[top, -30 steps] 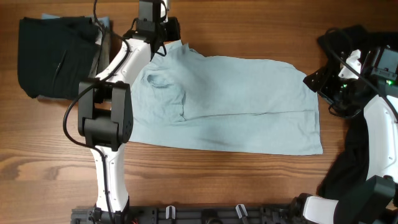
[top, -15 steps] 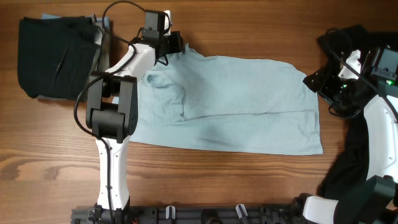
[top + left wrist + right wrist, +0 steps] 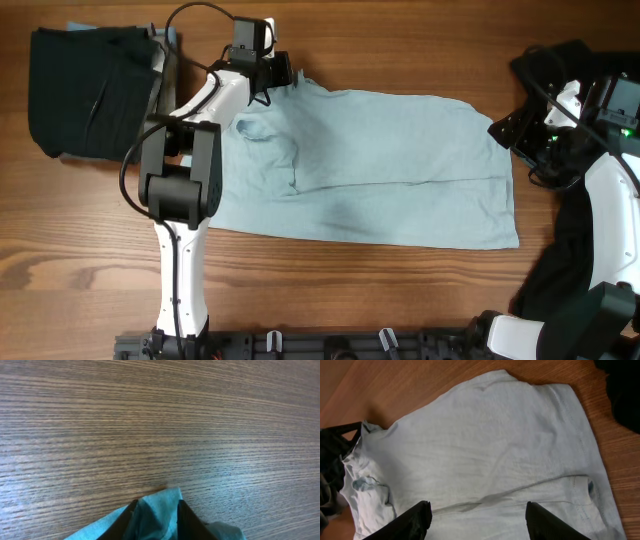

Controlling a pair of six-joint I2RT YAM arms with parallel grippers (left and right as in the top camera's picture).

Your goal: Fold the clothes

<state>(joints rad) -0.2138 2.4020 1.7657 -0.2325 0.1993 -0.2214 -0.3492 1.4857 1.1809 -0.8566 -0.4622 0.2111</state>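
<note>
Left wrist: left pincer nips light-blue T-shirt corner; right pincer wide over same shirt.

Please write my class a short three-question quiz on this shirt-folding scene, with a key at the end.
1. True or false: the right gripper is holding the light-blue T-shirt.
2. What is between the fingers of the left gripper? A) a corner of the light-blue T-shirt B) black cloth C) nothing
3. Short answer: on which of the robot's sides does the folded black garment lie?

Key: 1 false, its jaws are open above the shirt; 2 A; 3 the left.
</note>
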